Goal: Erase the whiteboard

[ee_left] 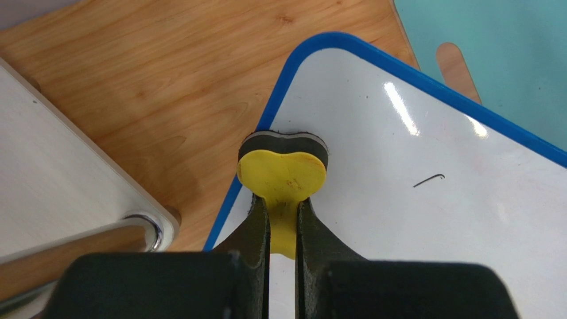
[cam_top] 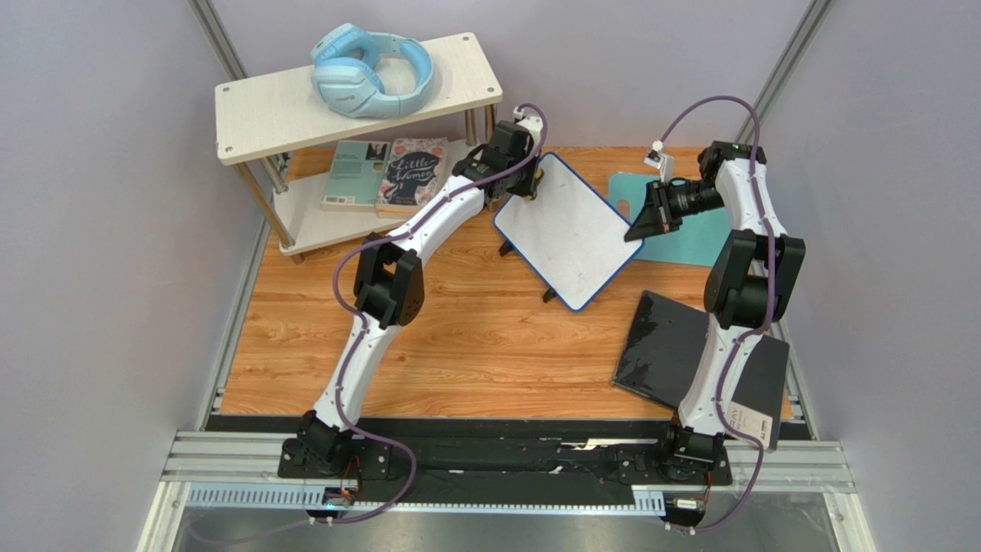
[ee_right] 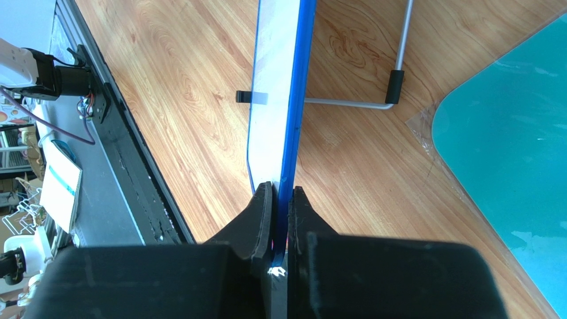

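Observation:
The whiteboard, white with a blue frame, stands tilted on black stand feet at the table's middle back. My left gripper is shut on a yellow eraser whose dark felt pad presses on the board's far left corner. One small dark stroke shows on the board in the left wrist view. My right gripper is shut on the board's right edge, its fingers clamping the blue frame. A wire stand leg shows behind the board.
A teal mat lies behind the right gripper. A black glossy panel lies at the right front. A white two-tier shelf at the back left holds blue headphones and books; its leg is close to the left gripper.

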Tool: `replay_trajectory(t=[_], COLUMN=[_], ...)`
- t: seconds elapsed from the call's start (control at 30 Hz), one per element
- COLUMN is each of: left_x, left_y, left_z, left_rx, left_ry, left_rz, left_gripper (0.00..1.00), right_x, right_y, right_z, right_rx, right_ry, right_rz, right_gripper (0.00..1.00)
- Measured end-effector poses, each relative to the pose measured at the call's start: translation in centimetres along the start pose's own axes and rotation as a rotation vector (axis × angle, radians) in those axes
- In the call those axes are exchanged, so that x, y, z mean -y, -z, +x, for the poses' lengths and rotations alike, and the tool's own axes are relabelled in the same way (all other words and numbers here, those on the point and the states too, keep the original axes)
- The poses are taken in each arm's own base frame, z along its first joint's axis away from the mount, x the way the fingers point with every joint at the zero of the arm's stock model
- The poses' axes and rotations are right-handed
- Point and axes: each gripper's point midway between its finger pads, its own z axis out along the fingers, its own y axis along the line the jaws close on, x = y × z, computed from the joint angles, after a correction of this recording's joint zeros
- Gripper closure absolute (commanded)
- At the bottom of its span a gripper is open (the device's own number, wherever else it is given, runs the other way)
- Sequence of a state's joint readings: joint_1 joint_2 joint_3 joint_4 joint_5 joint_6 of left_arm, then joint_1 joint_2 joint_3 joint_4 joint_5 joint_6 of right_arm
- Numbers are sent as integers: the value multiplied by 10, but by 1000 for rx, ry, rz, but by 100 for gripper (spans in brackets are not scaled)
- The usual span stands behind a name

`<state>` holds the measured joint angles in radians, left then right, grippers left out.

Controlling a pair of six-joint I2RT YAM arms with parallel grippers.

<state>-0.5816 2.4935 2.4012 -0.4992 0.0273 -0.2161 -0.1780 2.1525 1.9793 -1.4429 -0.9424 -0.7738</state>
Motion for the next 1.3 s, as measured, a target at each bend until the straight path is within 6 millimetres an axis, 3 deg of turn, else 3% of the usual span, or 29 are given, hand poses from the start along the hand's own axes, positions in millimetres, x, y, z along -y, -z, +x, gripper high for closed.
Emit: replay_trajectory(t=[0.37,0.6,0.97,1.3], left_x=[7,31,80,80], left_y=[-8,-6,-5,-7], left_z=[-39,-62,-52,-43], left_rx=[165,264,260,261], left_ry=[-44,-65,-106,-64], left_rz=[31,86,164,153], left_gripper=[100,100,100,100], right_x=[0,0,1,4], right_y=[0,0,1,2], right_z=[1,1,3,5], right_rx=[-2,-2,-8,-10], right_ry=[-3,-3,-8,-12], right_rz=[1,1,7,12], right_gripper=[100,100,100,100])
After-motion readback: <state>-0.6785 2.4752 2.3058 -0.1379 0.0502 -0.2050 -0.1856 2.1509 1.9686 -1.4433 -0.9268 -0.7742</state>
